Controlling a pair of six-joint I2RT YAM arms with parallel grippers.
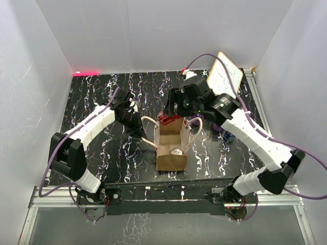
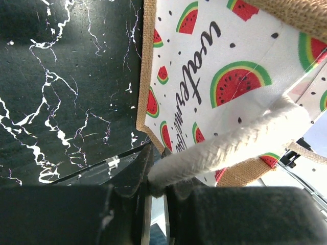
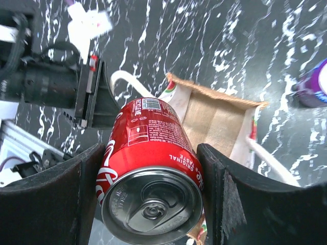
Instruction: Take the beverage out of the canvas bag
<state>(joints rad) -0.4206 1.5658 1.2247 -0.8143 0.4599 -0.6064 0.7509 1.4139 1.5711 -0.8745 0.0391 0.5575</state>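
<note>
1. Already the main step looks mostly done: the red aluminium cola can [image 3: 145, 132] is up out of the small tan-brown boxy canvas bag [image 1: 171, 162], over its far rim.
2. Right hand [image 3: 152, 153]: clamped on the red cola can, one finger pressed to each side, the can's silver top facing the wrist camera.
3. Left hand [image 2: 158, 189]: closed tight on a cream rope handle [image 2: 230, 138] on the bag's left side, which I judge steadies the bag.
4. Left to do, as I read it: carry the can clear and set it on the black white-veined counter [image 1: 92, 97].
5. Contents: the bag stands open, and a second, silver-topped can [image 1: 176, 151] sits upright inside, near the front wall. If every drink must come out, that one remains.
6. Outside the bag, a purple can [image 3: 311, 84] lies on the counter to its right, apart from it.
</note>
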